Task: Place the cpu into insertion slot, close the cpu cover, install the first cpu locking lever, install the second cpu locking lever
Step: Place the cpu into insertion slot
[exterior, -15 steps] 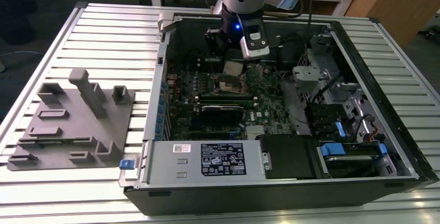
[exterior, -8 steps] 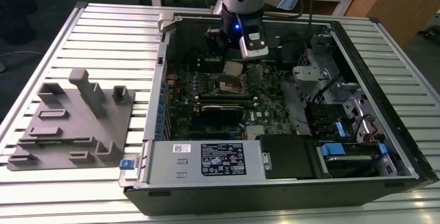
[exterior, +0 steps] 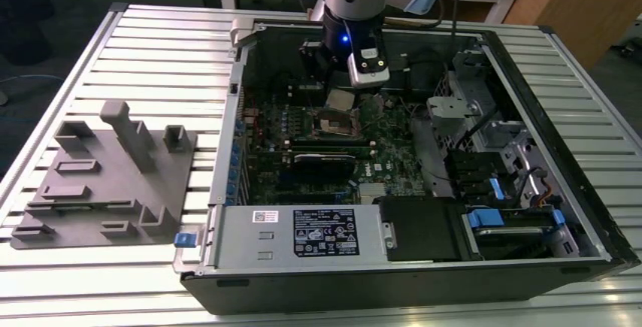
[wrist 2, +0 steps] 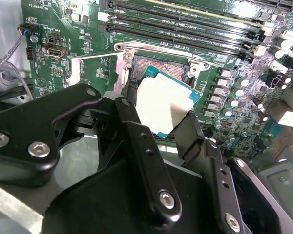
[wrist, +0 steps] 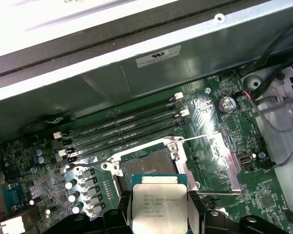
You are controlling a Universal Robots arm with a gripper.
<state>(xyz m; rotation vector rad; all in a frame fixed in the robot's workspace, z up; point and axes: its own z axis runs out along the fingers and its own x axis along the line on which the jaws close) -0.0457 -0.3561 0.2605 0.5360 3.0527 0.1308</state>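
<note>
gripper: gripper (wrist 2: 158,119) is clamped on the cpu (wrist 2: 166,102), one black finger on each of two opposite edges, so it's carrying the chip

cpu: up in the air, metal top facing up, not seated. In the exterior view it hangs inside the case (exterior: 561,214), over the far part of the board

slot: slot (wrist: 146,163) is bare, with its dark centre showing and nothing in it

cover: cover (wrist: 219,163) is flipped open, lying flat on the board beside the slot

key relation: slot sits right under the chip. In the exterior view it's a touch to the near side of it, so I'd guess mostly a straight drop plus a small shift. The chip looks a bit rotated against the slot's edges in the second wrist view

views: the first wrist view gives the cpu square-on with the open slot just past it. The second wrist view shows the chip's corner overlapping the slot rim. The exterior view gives the height gap
</note>
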